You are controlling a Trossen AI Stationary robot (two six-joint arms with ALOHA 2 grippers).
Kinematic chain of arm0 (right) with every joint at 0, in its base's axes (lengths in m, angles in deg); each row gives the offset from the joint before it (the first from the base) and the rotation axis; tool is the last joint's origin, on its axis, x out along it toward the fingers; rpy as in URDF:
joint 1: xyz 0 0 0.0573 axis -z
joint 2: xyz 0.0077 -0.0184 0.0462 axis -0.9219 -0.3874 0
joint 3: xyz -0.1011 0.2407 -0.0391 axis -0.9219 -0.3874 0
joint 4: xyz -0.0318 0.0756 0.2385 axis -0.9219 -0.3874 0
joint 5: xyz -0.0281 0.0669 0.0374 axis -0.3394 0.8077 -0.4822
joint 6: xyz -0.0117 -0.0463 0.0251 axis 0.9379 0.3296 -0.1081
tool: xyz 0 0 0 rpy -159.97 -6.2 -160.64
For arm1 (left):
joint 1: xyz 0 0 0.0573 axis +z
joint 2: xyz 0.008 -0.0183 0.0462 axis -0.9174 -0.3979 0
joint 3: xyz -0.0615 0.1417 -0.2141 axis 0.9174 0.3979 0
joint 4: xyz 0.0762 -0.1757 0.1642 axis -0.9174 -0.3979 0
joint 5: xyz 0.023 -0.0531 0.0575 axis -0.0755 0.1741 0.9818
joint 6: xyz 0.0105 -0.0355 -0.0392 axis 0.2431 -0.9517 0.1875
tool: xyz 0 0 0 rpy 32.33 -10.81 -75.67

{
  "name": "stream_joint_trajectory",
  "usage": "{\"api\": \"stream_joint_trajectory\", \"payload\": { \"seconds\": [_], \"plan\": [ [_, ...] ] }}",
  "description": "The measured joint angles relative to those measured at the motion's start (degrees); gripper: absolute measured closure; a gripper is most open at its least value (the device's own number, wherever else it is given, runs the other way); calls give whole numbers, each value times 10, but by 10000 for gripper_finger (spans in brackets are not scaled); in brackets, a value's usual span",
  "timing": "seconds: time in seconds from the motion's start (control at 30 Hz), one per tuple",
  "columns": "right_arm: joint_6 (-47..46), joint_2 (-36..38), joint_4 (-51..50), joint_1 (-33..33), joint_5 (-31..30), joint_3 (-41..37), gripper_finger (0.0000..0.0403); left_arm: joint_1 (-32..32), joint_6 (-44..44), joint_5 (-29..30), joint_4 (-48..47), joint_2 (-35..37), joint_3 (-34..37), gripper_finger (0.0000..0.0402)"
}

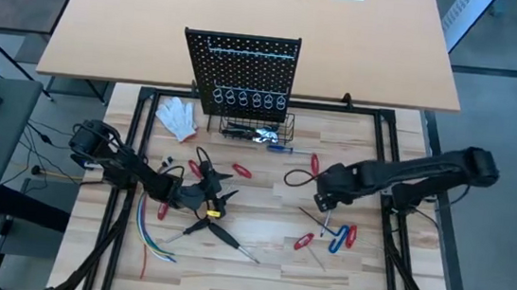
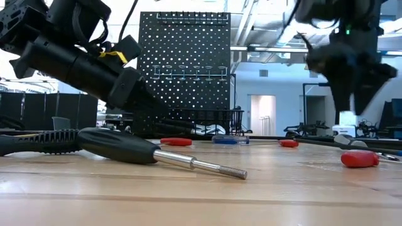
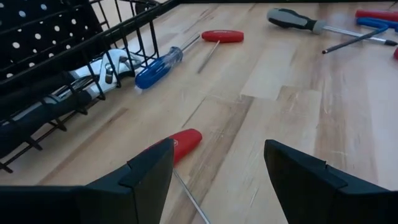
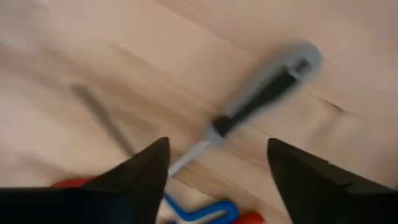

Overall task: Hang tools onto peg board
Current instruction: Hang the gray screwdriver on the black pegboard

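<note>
table (image 1: 257, 259): wooden top, tools scattered across it
peg board (image 1: 242, 67): upright at the far edge, wire basket (image 1: 257, 128) at its foot
left hand (image 3: 214, 180): fingers spread, empty, low over a red-handled hex key (image 3: 180, 144)
right hand (image 4: 217, 180): fingers apart, empty, above a grey-and-black screwdriver (image 4: 267, 90)

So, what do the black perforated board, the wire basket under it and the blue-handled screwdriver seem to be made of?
The black perforated peg board looks like painted sheet metal: flat, matte, with even holes, though plastic is possible. The black wire basket appears to be coated steel wire, thin rods in a grid. The blue-handled screwdriver has a glossy, translucent handle, probably plastic.
</note>
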Motion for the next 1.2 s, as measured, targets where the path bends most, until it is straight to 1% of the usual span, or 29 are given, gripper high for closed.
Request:
{"api": "stream_joint_trajectory", "payload": {
  "seconds": [0.07,0.17,0.37,0.53,0.67,0.73,0.8,0.87,1.07,1.1,1.2],
  "plan": [
    [-10,-25,-17,7,0,0,87,0,1,0,-2,6,0,158],
    [-8,-54,-16,15,0,0,79,0,8,0,-3,19,0,158],
    [30,-85,18,44,-3,-8,110,-6,10,0,-13,37,0,158],
    [44,-90,97,75,-3,-56,127,-18,10,0,-14,37,0,158],
    [51,-89,144,84,-3,-80,142,-29,4,0,-14,37,0,158],
    [58,-88,158,84,-5,-82,159,-32,0,0,-13,37,0,158],
    [46,-91,170,78,-17,-83,185,-35,-7,0,-14,37,0,158],
    [26,-92,178,74,-31,-83,217,-37,-13,0,-13,37,0,158],
    [26,-91,195,70,-48,-88,321,-47,-30,0,-13,37,0,158],
    [26,-91,202,63,-59,-89,330,-49,-33,0,-13,37,0,158],
    [26,-91,249,36,-101,-91,330,-53,-33,0,-14,37,-2,158]
  ]
}}
